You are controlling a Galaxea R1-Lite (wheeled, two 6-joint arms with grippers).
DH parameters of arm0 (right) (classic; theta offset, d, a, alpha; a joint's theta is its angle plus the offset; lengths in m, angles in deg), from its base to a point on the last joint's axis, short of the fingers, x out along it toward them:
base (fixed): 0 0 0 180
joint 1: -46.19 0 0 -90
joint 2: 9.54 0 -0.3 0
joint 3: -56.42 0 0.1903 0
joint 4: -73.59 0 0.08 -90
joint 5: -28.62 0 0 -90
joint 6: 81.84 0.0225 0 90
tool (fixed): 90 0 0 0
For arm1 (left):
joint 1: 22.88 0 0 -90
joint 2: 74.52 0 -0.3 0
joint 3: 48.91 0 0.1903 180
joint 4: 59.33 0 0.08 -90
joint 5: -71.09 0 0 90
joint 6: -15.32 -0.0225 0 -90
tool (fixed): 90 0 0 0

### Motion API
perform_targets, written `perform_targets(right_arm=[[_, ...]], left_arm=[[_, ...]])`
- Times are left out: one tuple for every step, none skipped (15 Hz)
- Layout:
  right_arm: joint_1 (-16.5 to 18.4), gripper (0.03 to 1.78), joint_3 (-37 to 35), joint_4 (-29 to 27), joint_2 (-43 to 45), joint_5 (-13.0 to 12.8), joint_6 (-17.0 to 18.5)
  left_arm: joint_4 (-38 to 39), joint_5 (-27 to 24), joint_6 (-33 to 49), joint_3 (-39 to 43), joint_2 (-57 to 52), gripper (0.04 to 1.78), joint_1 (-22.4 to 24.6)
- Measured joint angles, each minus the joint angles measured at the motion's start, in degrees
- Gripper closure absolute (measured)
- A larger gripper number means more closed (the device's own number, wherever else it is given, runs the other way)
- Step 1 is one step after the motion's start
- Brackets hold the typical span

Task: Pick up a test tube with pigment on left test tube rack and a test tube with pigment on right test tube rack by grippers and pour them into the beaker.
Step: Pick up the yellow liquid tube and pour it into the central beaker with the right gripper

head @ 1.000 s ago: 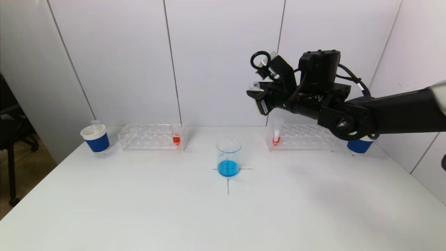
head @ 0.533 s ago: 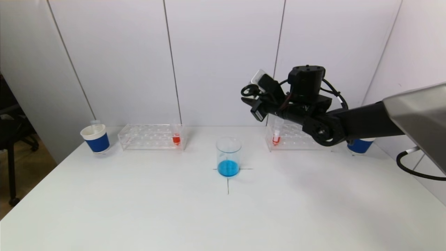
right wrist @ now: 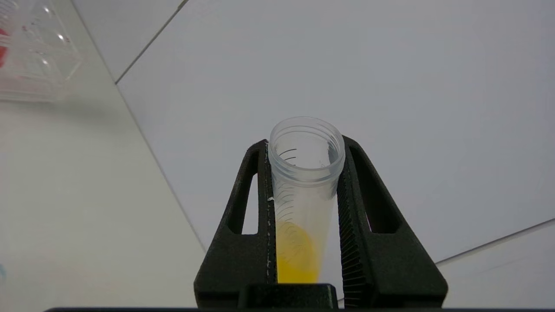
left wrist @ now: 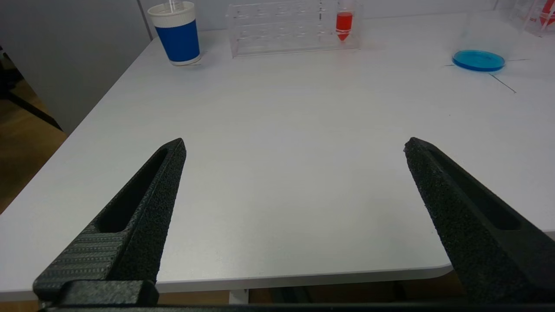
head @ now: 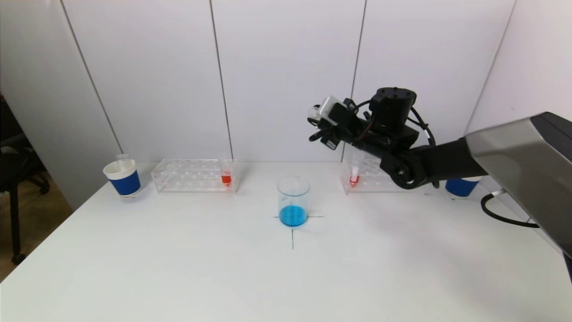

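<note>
My right gripper hangs in the air above and to the right of the beaker, which holds blue liquid. It is shut on an uncapped test tube with yellow pigment at its bottom, gripped between both fingers. The left rack holds a tube of red pigment. Another red-pigment tube stands in the right rack, partly hidden by my right arm. My left gripper stands open and empty over the table's near edge, out of the head view.
A blue-and-white paper cup stands left of the left rack. Another blue cup sits behind my right arm at the far right. Black cross lines mark the beaker's spot. A white wall closes the back.
My right arm has dropped lower and its wrist has rolled, carrying the tube a little left toward the beaker. The left gripper and everything on the table have stayed put.
</note>
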Motion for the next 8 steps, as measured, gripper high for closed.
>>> perform_targets(right_arm=[[0.04,1.34,-0.05,2.38,-0.89,0.0,-1.29],[-0.07,1.34,-0.07,4.99,-1.82,-0.02,-1.79],[-0.32,1.34,-0.13,7.8,-2.79,-0.02,-2.01],[-0.49,1.34,-0.24,9.87,-3.61,-0.02,-2.15],[-0.57,1.34,-0.33,10.7,-4.22,0.04,-2.15],[-0.57,1.34,-0.38,10.78,-4.68,0.15,-2.1],[-0.55,1.34,-0.38,10.8,-4.99,0.98,-2.12],[-0.51,1.34,-0.39,10.8,-5.16,2.65,-2.23]], left_arm=[[0.0,-0.02,0.01,0.0,0.0,0.06,0.0],[0.0,0.0,0.01,0.0,0.0,0.06,0.0],[0.0,0.0,0.01,0.0,0.0,0.06,0.0],[0.01,0.0,0.01,0.0,0.0,0.06,0.0],[0.0,0.0,0.0,0.0,0.0,0.06,0.0],[0.0,0.0,0.01,0.0,0.0,0.06,0.0],[0.0,0.0,0.0,0.0,0.0,0.06,0.0],[0.0,0.0,0.0,0.0,0.0,0.06,0.0]])
